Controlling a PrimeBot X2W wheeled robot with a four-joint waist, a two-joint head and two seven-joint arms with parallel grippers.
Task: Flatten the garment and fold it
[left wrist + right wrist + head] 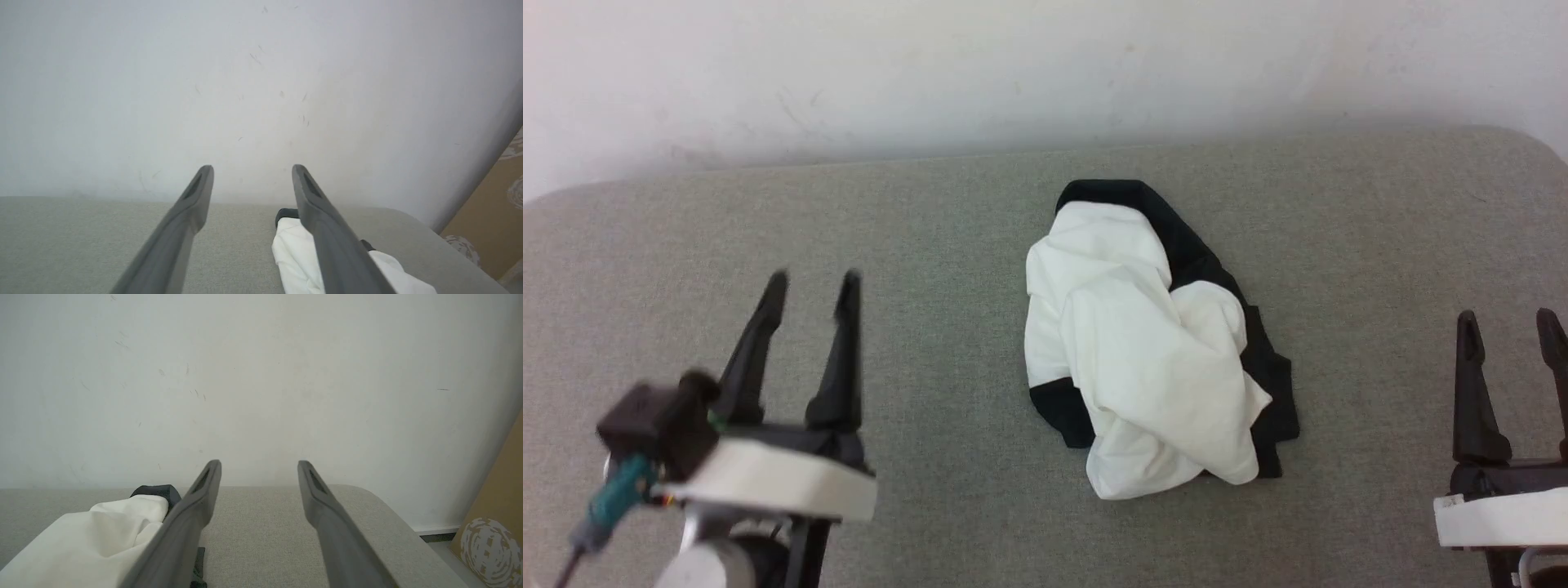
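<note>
Two end effectors stood over a grey fabric-covered table [915, 245], both with their dark fingers spread wide and nothing between them. The left end effector [815, 284] hung at the near left of the head view, slightly blurred, well apart from the garment [1143, 359]. The right end effector [1507, 320] was at the near right edge, also well clear of the cloth. The garment lay crumpled in a heap near the middle of the table, its white panel bunched on top in loose folds, with black sections showing along the far and right sides and at the lower left corner. No print or label could be seen on the cloth as it lay. A scuffed white wall [1013, 73] rose behind the table. In the right wrist view a brown cardboard sheet [496, 506] leaned at the far right, bearing a pale round swirled mark [484, 549]; whether that mark held any lettering could not be told.
</note>
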